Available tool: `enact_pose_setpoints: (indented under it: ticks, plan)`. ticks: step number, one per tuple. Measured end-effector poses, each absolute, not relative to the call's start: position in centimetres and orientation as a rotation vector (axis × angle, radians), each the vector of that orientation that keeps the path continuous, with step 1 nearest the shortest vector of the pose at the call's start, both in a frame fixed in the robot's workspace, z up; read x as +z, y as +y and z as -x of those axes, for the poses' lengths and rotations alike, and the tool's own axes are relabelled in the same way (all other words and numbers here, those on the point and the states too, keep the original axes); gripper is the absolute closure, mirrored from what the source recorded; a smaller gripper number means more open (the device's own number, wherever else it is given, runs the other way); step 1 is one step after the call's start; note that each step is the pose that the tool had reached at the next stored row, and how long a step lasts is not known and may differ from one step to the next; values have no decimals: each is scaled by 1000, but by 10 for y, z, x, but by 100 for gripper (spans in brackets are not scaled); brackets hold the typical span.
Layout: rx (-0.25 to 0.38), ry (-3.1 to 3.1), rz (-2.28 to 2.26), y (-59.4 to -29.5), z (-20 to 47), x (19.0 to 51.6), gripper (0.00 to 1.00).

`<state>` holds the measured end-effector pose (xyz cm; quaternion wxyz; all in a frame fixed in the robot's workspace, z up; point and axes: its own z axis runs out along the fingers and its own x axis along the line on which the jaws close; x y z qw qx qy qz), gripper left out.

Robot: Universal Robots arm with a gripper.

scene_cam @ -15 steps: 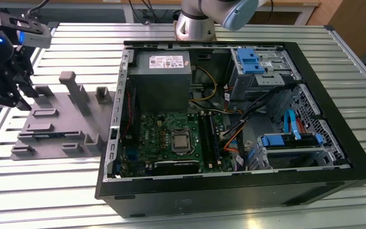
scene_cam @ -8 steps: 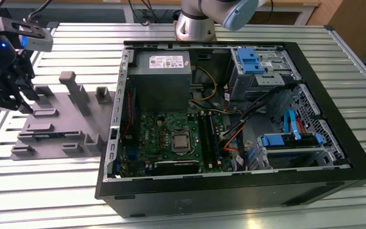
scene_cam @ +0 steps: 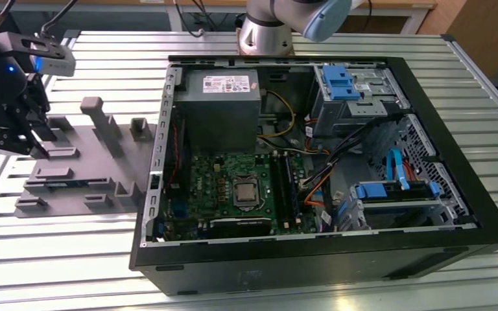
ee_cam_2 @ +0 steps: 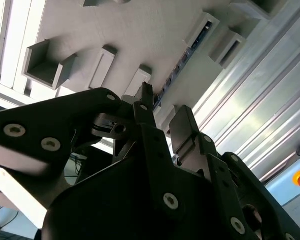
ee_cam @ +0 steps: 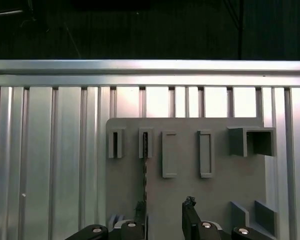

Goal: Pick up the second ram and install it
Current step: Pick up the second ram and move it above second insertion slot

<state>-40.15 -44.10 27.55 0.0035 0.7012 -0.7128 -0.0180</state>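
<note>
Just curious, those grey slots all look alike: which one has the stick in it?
The narrow slot in line with the open claw: the second ram stands edge-on in it. The neighbouring slots look empty.

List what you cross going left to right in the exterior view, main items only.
gripper → grey fixture → green motherboard → lower drive cage with blue latches. The power supply is left out because it sits over the motherboard's span.
</note>
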Motion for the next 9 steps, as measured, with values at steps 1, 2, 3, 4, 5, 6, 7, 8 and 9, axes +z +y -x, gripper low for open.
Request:
enact_pose_setpoints:
  ticks: [1,2,3,4,5,6,7,8,9]
  plan:
    - [-56,-2234,-2198,-441,402,274,59]
    - [-56,-2234,-2198,-442,402,273,59]
    - [-56,-2234,-2198,-442,402,272,59]
    - [-56,-2234,-2198,-442,402,270,59]
    - [-56,-2234,-2198,-442,402,269,59]
    - [-56,-2234,-2198,-442,402,268,59]
    - [-56,-2234,-2198,-443,402,267,59]
    - [-56,-2234,-2198,-443,402,267,59]
    - [-56,-2234,-2198,-443,402,267,59]
